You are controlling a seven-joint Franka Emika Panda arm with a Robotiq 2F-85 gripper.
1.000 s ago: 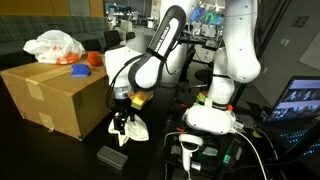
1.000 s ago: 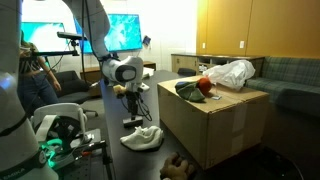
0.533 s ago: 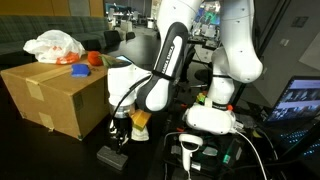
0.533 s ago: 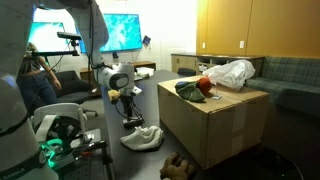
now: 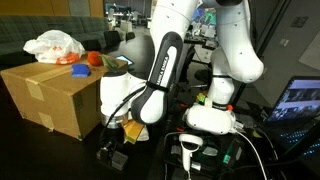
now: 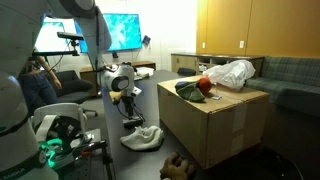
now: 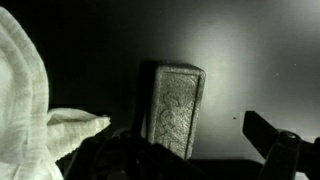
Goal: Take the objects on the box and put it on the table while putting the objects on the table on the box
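Tool [image 7: 195, 152] spread wide over grey block [image 7: 175, 108] — markings illegible.

The white lettering along the black band of the robot arm [image 5: 160, 68] reads FRANKA EMIKA, but the embossed marks on the gray block [image 7: 176, 108] are blurred (the far monitor [image 6: 125, 30] likewise).

Directly beneath the black gripper [image 5: 112, 143] lies a dull grey block [image 7: 175, 110] with a faint raised pattern on its top, set against the near-black table [image 7: 250, 50]. Just beside the gripper, a cloth [image 7: 25, 90] is white with a fine weave. Farther from the gripper, the box [image 5: 55, 95] is plain brown cardboard crossed by paler tan tape strips. It carries a white crumpled bag [image 5: 55, 45], an orange-red item [image 5: 95, 58] and a small blue piece [image 5: 78, 70].
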